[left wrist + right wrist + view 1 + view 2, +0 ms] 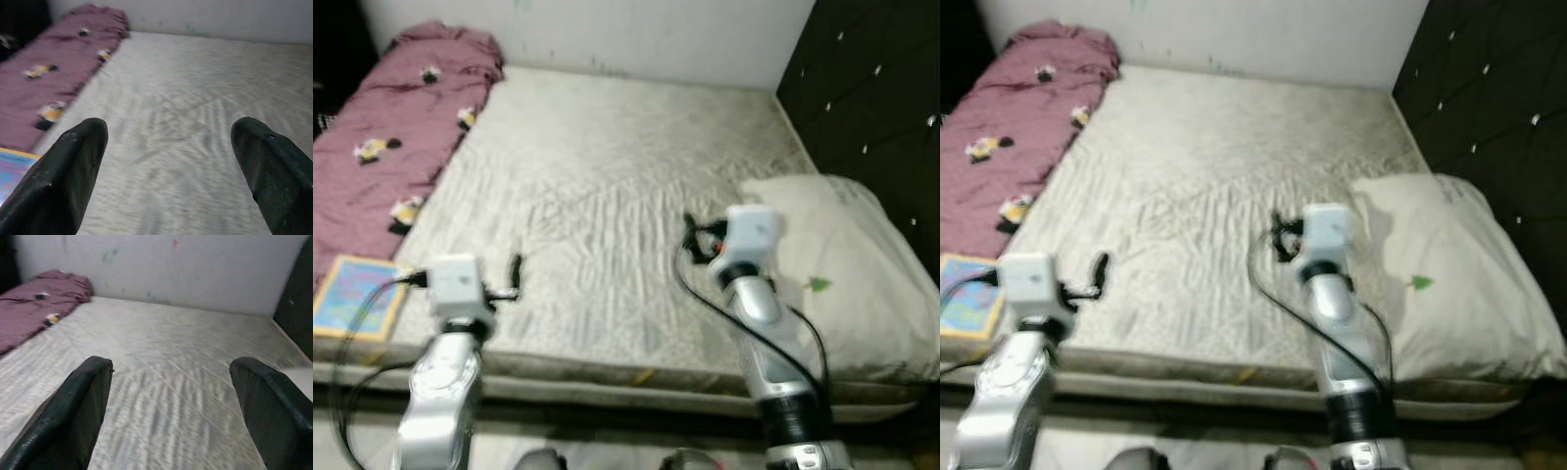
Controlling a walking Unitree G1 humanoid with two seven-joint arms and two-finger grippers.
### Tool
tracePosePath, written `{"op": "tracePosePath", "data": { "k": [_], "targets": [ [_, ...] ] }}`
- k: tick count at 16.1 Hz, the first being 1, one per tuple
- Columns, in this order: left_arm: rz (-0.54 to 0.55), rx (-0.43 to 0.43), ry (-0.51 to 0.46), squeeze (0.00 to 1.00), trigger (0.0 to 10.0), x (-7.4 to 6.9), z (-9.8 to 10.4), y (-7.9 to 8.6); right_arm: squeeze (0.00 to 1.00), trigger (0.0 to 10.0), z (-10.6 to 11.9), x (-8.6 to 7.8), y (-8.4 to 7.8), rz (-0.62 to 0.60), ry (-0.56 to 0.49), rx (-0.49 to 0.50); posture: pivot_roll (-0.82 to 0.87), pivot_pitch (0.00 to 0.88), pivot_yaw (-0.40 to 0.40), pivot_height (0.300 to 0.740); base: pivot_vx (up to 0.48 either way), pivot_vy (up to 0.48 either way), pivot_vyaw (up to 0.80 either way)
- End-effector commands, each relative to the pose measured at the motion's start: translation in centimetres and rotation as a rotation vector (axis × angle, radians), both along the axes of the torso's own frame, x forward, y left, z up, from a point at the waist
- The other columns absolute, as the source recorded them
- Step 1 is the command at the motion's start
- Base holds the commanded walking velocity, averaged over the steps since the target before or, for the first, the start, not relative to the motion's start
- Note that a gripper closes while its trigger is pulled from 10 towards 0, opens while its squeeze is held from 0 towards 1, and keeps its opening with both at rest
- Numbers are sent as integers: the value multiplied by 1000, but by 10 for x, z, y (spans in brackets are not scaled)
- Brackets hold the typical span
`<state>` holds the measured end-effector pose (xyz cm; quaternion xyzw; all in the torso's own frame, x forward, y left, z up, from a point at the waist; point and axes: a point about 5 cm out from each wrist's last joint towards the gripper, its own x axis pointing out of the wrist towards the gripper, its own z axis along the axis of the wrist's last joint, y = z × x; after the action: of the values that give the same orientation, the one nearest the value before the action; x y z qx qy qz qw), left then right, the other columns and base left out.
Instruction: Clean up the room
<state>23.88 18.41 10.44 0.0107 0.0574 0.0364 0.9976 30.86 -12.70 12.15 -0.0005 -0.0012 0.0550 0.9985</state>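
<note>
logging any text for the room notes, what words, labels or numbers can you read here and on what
None can be read.
Book at the mattress corner near the left hand: colourful cover, print too blurred.
Pillow: a small green mark, no letters to make out.
Maroon blanket: cartoon-like patches, no words legible.

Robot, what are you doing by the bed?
The robot stands at the edge of a bare mattress with both arms held out over it. The left gripper and the right gripper are both open and hold nothing. A purple blanket lies bunched along the left side, a colourful book sits at the near left corner, and a pillow rests by the dark headboard on the right. Nothing is picked up yet.
</note>
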Motion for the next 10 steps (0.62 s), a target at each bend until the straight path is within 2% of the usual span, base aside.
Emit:
{"op": "tracePosePath", "data": {
  "k": [1,10],
  "targets": [
    [-16,-8,-15,0,10000,1,3,-7,0,10000,1,0,-15,-48,-6,-17,15,14,-36,740,0,480,0],
    [-6,-19,-17,0,10000,2,3,-7,0,10000,-2,0,-15,-46,13,-14,14,16,-36,740,0,480,-51]
  ]
}}
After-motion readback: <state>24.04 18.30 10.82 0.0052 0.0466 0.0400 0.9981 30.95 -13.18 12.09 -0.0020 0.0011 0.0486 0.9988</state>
